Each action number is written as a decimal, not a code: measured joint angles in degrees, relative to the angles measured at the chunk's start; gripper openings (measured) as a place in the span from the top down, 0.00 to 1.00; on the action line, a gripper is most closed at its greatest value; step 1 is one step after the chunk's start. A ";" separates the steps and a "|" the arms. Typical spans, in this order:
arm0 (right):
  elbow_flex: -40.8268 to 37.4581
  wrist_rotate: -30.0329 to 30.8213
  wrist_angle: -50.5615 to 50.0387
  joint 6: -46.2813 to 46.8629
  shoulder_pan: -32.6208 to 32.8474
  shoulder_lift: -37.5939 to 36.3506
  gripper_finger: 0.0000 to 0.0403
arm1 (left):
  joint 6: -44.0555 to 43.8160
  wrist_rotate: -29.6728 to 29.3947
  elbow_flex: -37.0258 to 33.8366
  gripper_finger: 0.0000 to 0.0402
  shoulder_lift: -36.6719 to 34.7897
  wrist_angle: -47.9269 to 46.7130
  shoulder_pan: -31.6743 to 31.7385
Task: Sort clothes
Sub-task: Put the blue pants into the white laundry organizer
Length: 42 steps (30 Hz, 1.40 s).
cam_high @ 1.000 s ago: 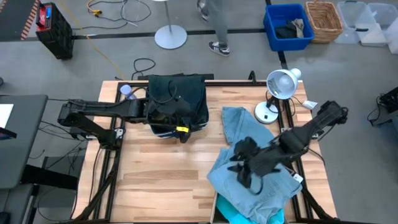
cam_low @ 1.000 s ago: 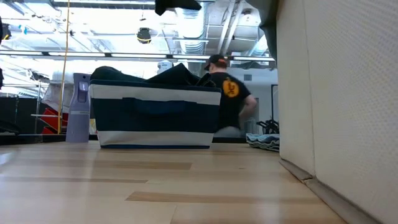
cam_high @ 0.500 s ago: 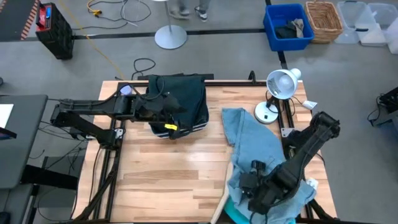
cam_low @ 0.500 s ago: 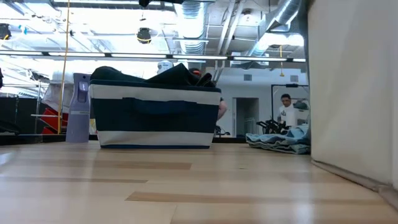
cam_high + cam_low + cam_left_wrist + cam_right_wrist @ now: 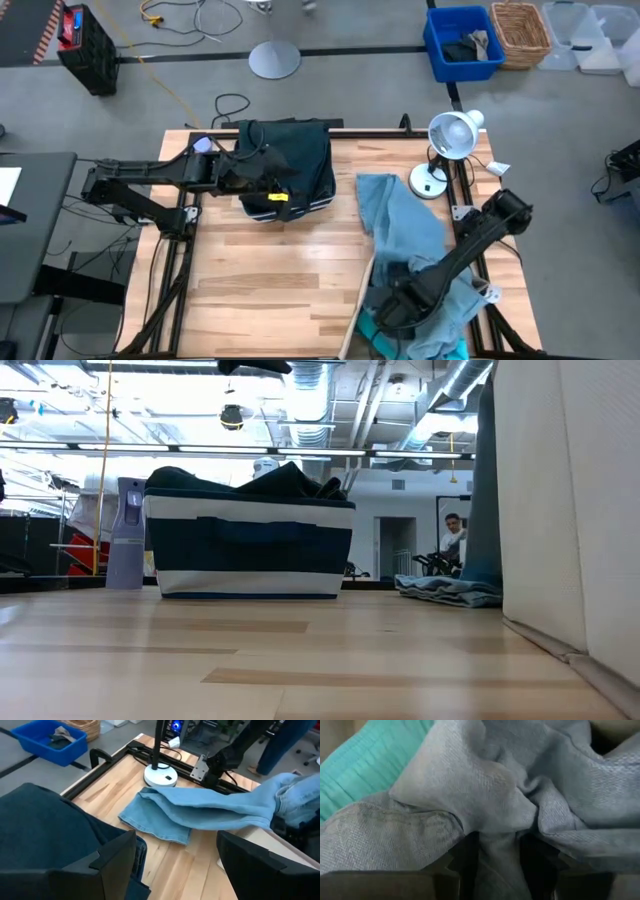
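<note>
The pale grey-blue garment (image 5: 405,225) lies stretched from the table's middle right to the beige fabric box (image 5: 357,300) at the near edge. My right gripper (image 5: 388,305) is shut on its near part, above the box. A bright turquoise garment (image 5: 360,765) lies in the box beneath it. Dark navy-teal clothes (image 5: 40,830) fill the dark bin (image 5: 290,165) at the far left. My left gripper (image 5: 175,865) hangs open over the bin's right side. A small dark garment lies in the blue crate beyond the table's far edge. My right gripper pinches a bunched fold (image 5: 495,837) of the pale grey-blue garment between its two fingers (image 5: 465,855), from above, pointing down. The held part is gathered over the box and the turquoise garment. The garment's far end (image 5: 380,190) lies on the table.
A white desk lamp (image 5: 445,140) stands at the table's far right, beside the grey-blue garment's far end. In the low view the beige box's wall (image 5: 570,510) fills the right side. Bare wood (image 5: 270,270) lies between bin and box. A person (image 5: 452,535) shows far behind.
My right gripper has gone toward the table's near edge and down over the beige box, still shut on the grey-blue garment. The garment's near part has been dragged along and bunched over the box; its far end has stayed by the lamp.
</note>
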 joint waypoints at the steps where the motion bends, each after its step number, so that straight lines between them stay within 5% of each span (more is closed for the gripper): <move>1: -1.10 -0.09 1.38 -0.33 -0.21 -0.19 0.60 | -0.43 -0.07 0.00 0.32 0.02 0.01 0.00; 8: -2.82 3.86 1.98 -1.64 0.84 -4.47 0.60 | -3.87 -0.17 0.00 0.32 0.02 -0.92 0.00; 23: 13.79 10.61 -12.95 -4.13 5.11 -20.53 0.50 | -6.64 -1.04 0.00 0.32 0.02 -0.90 0.00; 29: 24.44 22.87 -17.52 9.99 -3.52 -24.13 0.50 | -6.64 -1.07 0.00 0.32 0.02 -0.94 0.00; 42: 26.25 16.13 -30.69 27.35 -23.11 -15.23 0.50 | -12.53 -2.43 -0.04 0.32 -3.46 -7.20 1.51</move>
